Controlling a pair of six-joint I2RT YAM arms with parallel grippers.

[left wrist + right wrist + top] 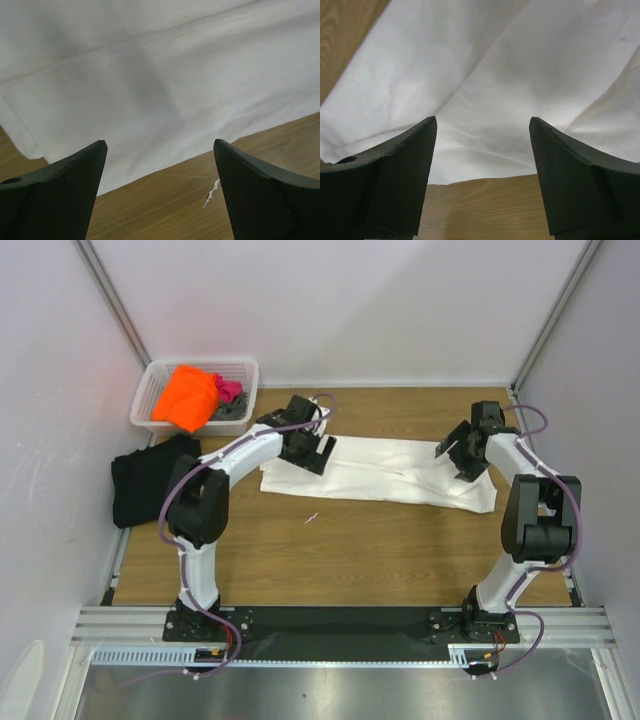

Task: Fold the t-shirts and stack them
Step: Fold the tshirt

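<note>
- The left arm [215, 490] reaches from the near edge of the table [400, 540] toward the far edge, left of centre.
- The left gripper [322, 454] points right, jaws spread wide and empty.
- The right arm [530, 500] is folded by the right edge.
- The right gripper [450, 452] points left, jaws also wide and empty.

The wooden tabletop [350, 550] carries a white t-shirt [390, 475] spread as a long folded band, reaching from beneath the left hand [318, 452] to beneath the right hand [455, 455]. A small white scrap [312, 517] lies on bare wood just nearer than the left hand. Well left of that hand lies a black t-shirt [145, 480], with a white lattice basket [160, 380] beyond it.
</note>
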